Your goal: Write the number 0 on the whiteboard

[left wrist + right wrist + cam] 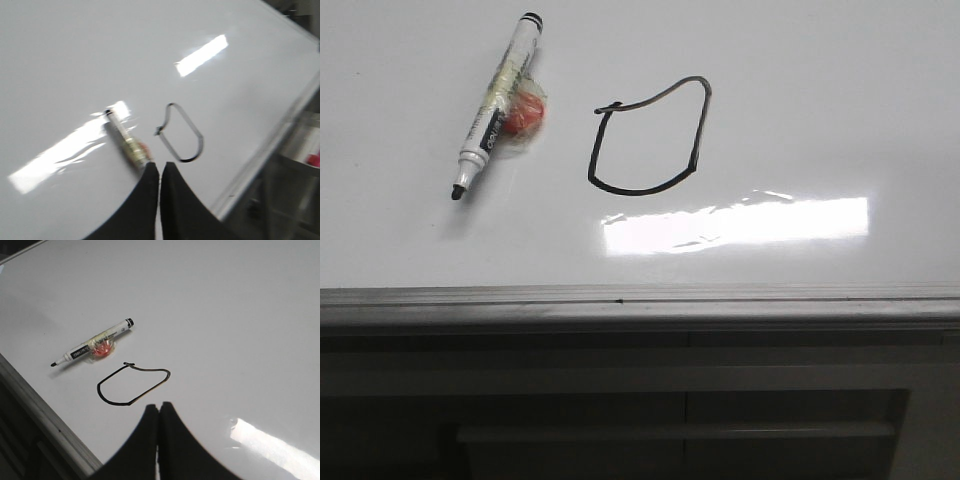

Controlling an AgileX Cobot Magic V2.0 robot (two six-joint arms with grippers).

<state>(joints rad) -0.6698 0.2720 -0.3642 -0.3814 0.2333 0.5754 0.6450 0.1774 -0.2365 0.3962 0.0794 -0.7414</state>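
Note:
The number 0 (648, 138) is a closed, lopsided black loop on the whiteboard (820, 100). It also shows in the left wrist view (182, 135) and the right wrist view (132, 386). A black-capped marker (498, 102) with a red blob taped to it lies flat on the board, left of the loop, held by nothing. My left gripper (160, 166) is shut and empty above the board, close to the marker (127, 142). My right gripper (159, 407) is shut and empty, just short of the loop. Neither gripper shows in the front view.
A bright rectangular glare patch (735, 225) lies on the board below the loop. The board's grey metal frame (640, 300) runs along the near edge, with a dark panelled surface (670, 410) beyond it.

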